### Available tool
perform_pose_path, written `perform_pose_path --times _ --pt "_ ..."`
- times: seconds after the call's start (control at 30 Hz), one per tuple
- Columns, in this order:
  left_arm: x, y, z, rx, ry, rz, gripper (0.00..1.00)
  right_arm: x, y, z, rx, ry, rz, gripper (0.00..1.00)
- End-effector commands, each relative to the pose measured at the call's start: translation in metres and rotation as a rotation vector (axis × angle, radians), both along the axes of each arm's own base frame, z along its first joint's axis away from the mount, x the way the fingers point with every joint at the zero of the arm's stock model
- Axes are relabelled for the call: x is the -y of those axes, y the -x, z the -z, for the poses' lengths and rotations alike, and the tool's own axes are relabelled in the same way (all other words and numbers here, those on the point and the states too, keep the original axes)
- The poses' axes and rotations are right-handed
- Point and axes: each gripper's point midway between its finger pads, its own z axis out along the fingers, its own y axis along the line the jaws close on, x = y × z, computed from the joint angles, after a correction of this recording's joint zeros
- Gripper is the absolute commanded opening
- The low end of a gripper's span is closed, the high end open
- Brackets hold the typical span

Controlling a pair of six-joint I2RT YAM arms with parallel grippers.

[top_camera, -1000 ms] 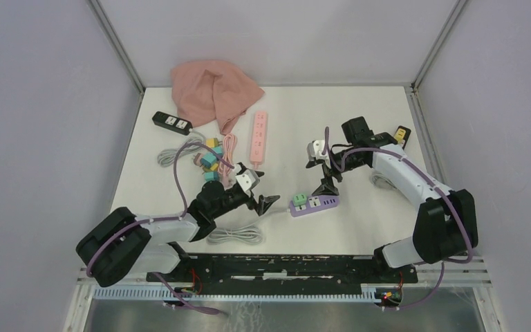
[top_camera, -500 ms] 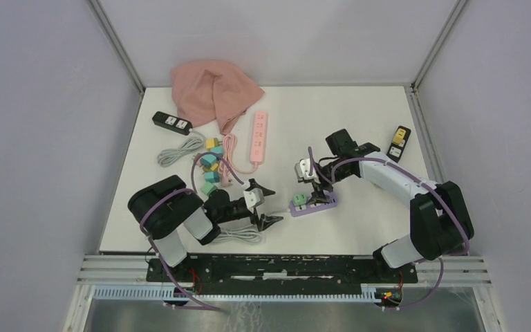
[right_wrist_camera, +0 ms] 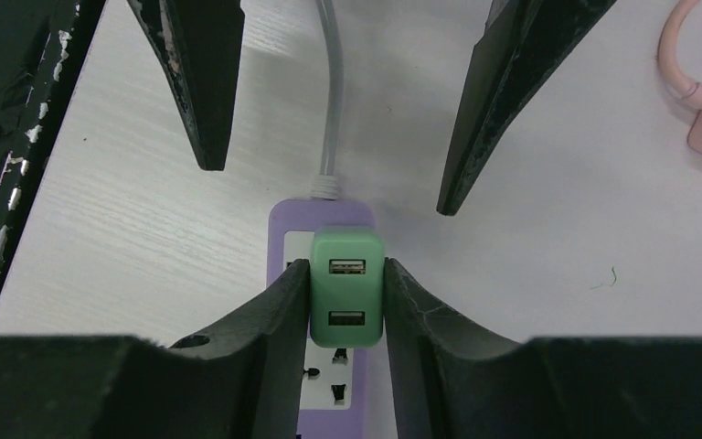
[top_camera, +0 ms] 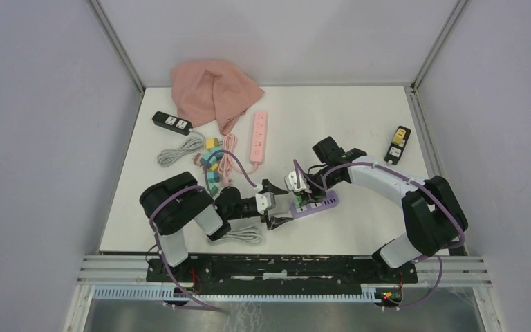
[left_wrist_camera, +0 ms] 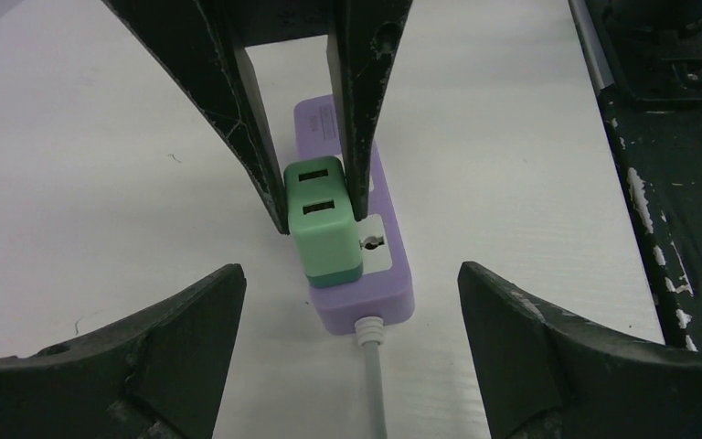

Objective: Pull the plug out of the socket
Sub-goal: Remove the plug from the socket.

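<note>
The right arm bends out to the right of the purple power strip (top_camera: 323,202) and its forearm comes back leftward, so the right gripper (top_camera: 306,199) stands over the strip's left end, pointing down. Its two fingers (right_wrist_camera: 274,311) are pressed on the two sides of the green USB plug (right_wrist_camera: 347,293), which sits in the strip's last socket, next to the white cable (right_wrist_camera: 332,91) – it is not pulled out. The left arm is folded near its base and its forearm lies low, pointing right toward the strip's cable end. The left gripper (top_camera: 276,204) is spread wide and holds nothing; its tips stand one on each side of the cable, just short of the strip. A second ago the right gripper hung wide open above the strip, and the left arm was already folded with its gripper just left of the strip – since then the left gripper came a little closer and the right one closed on the plug.
</note>
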Motion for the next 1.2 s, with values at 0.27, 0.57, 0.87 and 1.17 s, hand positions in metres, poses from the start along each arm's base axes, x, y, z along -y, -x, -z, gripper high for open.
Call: perform_pose_path --times 0.27,0.57,0.87,1.17 --pt "0.015 -0.015 0.009 0.029 -0.009 -0.053 0.93 -0.006 -0.006 -0.021 0.018 -0.038 0.04 0.09" --pt "0.026 -0.016 0.024 -0.008 -0.052 -0.03 0.93 -0.011 -0.011 -0.042 -0.038 -0.112 0.111 0.0" --pt "0.031 -0.021 0.03 -0.033 -0.072 -0.034 0.88 -0.015 -0.015 -0.047 -0.068 -0.131 0.148 0.0" --pt "0.036 -0.019 0.038 -0.062 -0.109 -0.005 0.79 -0.015 -0.016 -0.052 -0.076 -0.139 0.154 0.0"
